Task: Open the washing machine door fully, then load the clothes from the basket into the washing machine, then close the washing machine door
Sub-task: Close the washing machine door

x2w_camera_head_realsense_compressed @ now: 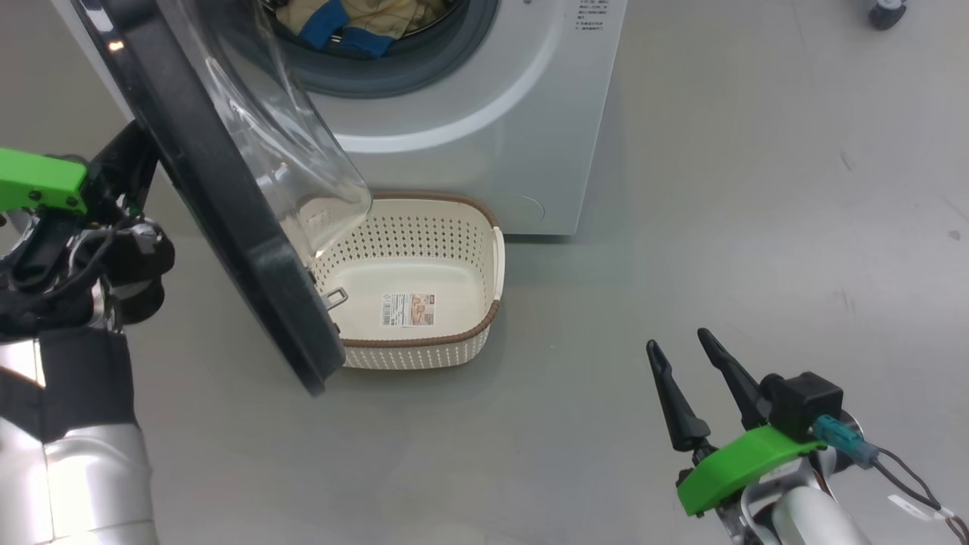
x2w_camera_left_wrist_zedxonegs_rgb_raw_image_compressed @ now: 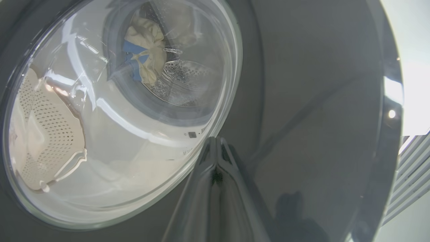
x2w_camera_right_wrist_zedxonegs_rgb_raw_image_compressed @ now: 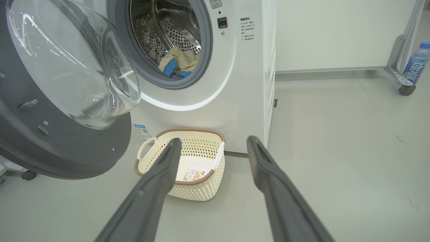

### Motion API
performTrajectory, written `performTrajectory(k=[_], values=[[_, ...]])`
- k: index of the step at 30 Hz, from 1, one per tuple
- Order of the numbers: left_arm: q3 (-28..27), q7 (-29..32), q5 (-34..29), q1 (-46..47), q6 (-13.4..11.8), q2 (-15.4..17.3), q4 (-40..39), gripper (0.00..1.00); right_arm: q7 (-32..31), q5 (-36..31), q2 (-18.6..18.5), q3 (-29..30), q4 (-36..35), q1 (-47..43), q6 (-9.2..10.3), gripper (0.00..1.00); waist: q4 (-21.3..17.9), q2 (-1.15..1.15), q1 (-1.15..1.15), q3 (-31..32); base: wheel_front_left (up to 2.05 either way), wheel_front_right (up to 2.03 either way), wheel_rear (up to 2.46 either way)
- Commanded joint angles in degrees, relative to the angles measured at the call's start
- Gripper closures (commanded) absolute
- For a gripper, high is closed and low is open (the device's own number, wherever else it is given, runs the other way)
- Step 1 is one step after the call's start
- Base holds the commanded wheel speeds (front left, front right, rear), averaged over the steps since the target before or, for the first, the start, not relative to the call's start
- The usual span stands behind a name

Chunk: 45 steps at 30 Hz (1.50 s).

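Left gripper point(x2w_camera_left_wrist_zedxonegs_rgb_raw_image_compressed: 216, 140), fingers pressed together at bottom centre, tips against the black rim of the washing machine door point(x2w_camera_left_wrist_zedxonegs_rgb_raw_image_compressed: 302, 101). The clothes point(x2w_camera_head_realsense_compressed: 356, 26) lie in the washing machine point(x2w_camera_head_realsense_compressed: 492, 129) drum at top centre, with the basket point(x2w_camera_head_realsense_compressed: 454, 356) below it. Right gripper point(x2w_camera_head_realsense_compressed: 677, 339) is spread wide at lower right.

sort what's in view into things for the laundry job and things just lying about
For the job:
- washing machine
- door, part open
- clothes, in the drum
- basket, empty
- left gripper, shut, at the door's outer face
- right gripper, open, holding nothing

Lying about:
- bottle with a blue label
- caster wheel just below it
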<state>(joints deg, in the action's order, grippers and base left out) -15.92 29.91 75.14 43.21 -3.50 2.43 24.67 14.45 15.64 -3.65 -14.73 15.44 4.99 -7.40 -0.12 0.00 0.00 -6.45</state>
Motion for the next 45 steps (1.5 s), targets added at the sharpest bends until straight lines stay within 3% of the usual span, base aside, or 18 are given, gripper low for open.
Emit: performTrajectory(k=[1,17,30,36,39,40,41,45], values=[[-0.07,-0.17,0.37,3.70,0.96,1.11,-1.87,1.00,0.55,0.15,0.11,-1.06,-1.68,1.76,-0.09,0.00,-0.07,0.00,0.00,0.12,0.00,0.00,0.00],[6.00,-10.09,4.27,8.74,9.10,0.46,14.49,1.00,0.55,0.33,-0.80,-2.09,-1.24,0.93,-0.09,0.00,-0.89,0.00,0.00,2.12,0.00,0.00,0.00],[8.23,-13.78,5.63,10.35,10.83,0.58,20.56,1.00,0.55,0.45,-0.93,-2.46,-1.16,0.35,-0.09,0.00,-1.33,0.00,0.00,2.83,0.00,0.00,0.00],[13.10,-19.02,-2.18,7.92,10.96,3.86,19.71,1.00,0.55,0.33,-0.80,-1.91,-1.46,-0.13,-0.09,0.00,-1.22,0.00,0.00,2.74,0.00,0.00,0.00],[15.44,-21.33,-4.95,5.96,10.97,4.84,18.08,0.53,0.55,0.27,-0.72,-1.44,-1.60,-0.35,-0.09,0.00,-0.91,0.00,0.00,2.56,0.00,0.00,0.00],[16.17,-21.54,-5.29,5.26,10.97,4.90,17.31,0.17,0.55,0.23,-0.69,-1.29,-1.64,-0.37,-0.09,0.00,-0.78,0.00,0.00,2.50,0.00,0.00,0.00],[16.94,-21.92,-5.88,4.49,10.97,5.21,16.57,0.01,0.55,0.19,-0.66,-1.17,-1.68,-0.39,-0.09,0.00,-0.65,0.00,0.00,2.45,0.00,0.00,0.00],[19.12,-24.21,-7.84,1.75,10.98,6.30,14.90,0.00,0.55,0.04,-0.60,-0.74,-1.80,-0.43,-0.09,0.00,-0.10,0.00,0.00,2.33,0.00,0.00,0.00]])
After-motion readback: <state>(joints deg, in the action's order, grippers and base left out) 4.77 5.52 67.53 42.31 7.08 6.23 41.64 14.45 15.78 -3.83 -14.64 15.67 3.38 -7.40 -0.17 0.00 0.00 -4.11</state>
